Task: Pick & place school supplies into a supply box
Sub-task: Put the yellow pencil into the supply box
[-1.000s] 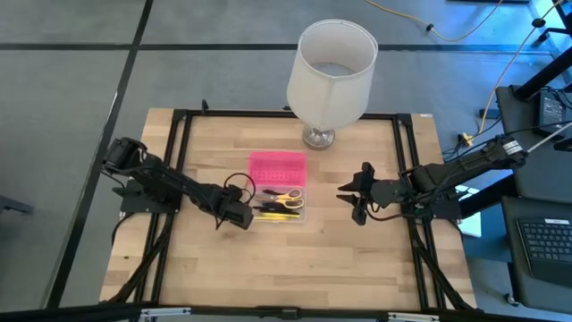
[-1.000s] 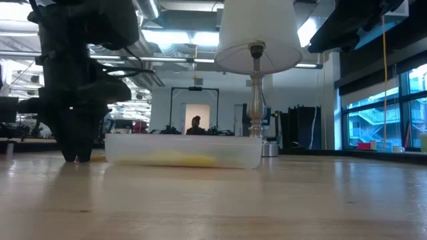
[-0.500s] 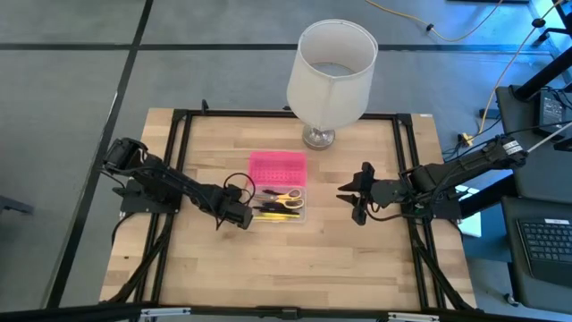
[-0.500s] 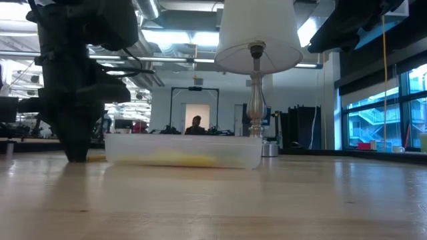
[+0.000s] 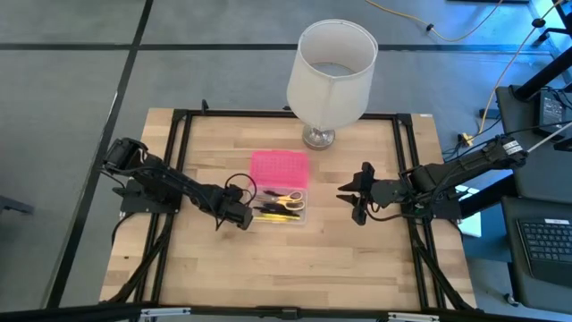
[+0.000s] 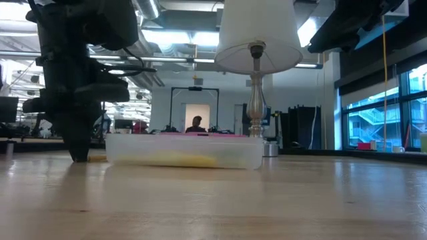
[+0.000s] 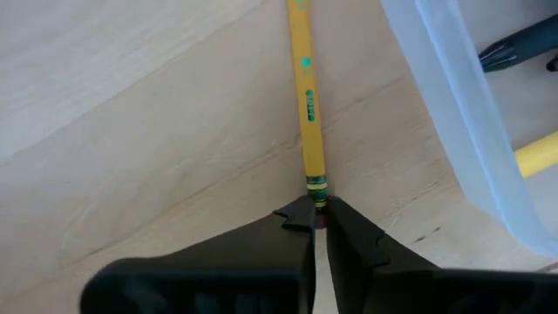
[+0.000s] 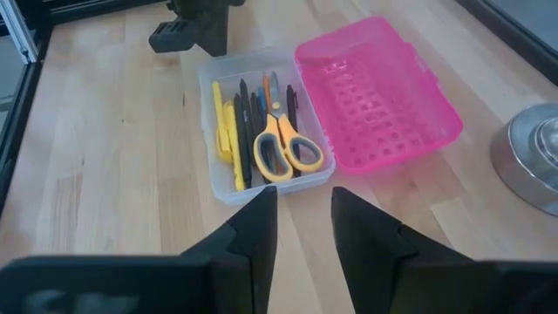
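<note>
left pincer (image 7: 316, 216) pinches yellow pencil's (image 7: 306, 96) eraser end, seemingly beside box (image 7: 453, 113).

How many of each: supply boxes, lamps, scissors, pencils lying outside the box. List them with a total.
supply box: 1
lamp: 1
scissors: 1, in the box
pencil outside the box: 1, pinched at its end by the left claw
Total: 4

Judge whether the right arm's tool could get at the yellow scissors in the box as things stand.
Probably yes: the pink lid lies folded open, the scissors sit uncovered on top, and the right tool faces them across bare table.
</note>
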Action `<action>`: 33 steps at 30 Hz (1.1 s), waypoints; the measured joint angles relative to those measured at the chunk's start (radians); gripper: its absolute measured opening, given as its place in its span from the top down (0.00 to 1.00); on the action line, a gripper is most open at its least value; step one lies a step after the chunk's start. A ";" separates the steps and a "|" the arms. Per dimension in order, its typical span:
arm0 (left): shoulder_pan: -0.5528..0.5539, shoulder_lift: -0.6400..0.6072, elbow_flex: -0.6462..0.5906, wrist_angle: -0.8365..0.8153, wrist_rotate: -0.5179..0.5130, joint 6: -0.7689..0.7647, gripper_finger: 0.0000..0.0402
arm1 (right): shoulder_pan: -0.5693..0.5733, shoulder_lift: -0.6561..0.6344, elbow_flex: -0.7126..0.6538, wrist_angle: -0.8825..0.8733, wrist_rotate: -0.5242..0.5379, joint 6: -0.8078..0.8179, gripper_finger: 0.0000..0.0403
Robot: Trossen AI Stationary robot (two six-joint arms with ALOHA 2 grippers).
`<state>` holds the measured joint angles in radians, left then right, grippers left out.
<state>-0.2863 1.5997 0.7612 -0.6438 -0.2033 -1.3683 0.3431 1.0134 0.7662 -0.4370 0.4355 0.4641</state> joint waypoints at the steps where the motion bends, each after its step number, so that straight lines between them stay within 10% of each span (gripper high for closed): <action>1: 0.000 0.000 0.000 -0.001 0.002 0.003 0.98 | 0.000 0.000 0.000 0.000 0.000 0.000 0.72; 20: 0.001 -0.038 0.089 -0.325 0.006 -0.006 0.99 | 0.000 0.000 0.000 -0.003 -0.002 0.001 0.72; 33: 0.000 -0.278 0.160 -0.516 -0.142 -0.031 0.99 | 0.000 0.000 0.000 -0.002 -0.002 -0.001 0.72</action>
<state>-0.2859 1.3221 0.9216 -1.1598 -0.3450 -1.3988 0.3431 1.0138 0.7662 -0.4385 0.4339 0.4629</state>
